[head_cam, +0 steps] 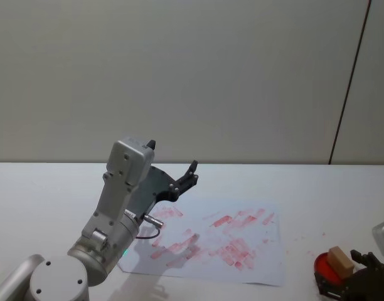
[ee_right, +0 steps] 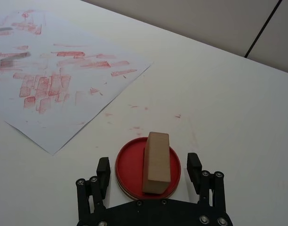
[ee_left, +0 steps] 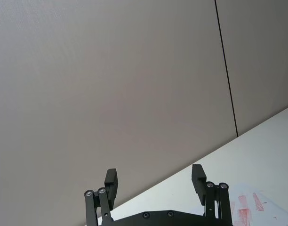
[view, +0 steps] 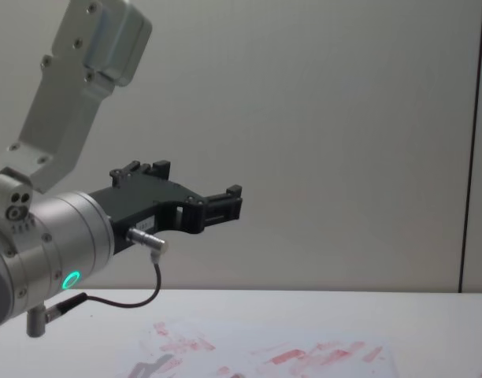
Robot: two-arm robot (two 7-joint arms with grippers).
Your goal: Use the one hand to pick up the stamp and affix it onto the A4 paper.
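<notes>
Head view, table (head_cam: 342, 188): we are seeing a white top with everything resting on it. Faint red marks around the pad are telling us that ink transfers easily here.
A4 paper (head_cam: 267, 266): it is lying flat at about 9 to 10 o'clock from the stamp, already crowded with red prints. We are seeing nothing pinning it down, so we are expecting a press with any sideways drag to shift the sheet or smear the print.
Left gripper (head_cam: 173, 155): it is hanging raised over the sheet's 9 o'clock edge, jaws spread and holding nothing. We are judging it could crowd a placement on that side.
Right gripper (ee_right: 148, 161): it is sitting at the table's 4 o'clock corner, jaws wide apart on either side of the pad and touching nothing. Closing off-centre could tip the block or catch the pad's rim.
Ink pad (ee_right: 127, 165): this is a round red dish under the stamp. We are guessing it could lift along, stuck by wet ink.
Stamp (ee_right: 158, 153): this light-brown block is resting on the pad, between the open fingers. Its long axis is appearing to run roughly 10 to 4 o'clock in the head view, pointing away from the gripper's palm. We are not telling for certain whether it is lying or leaning.
</notes>
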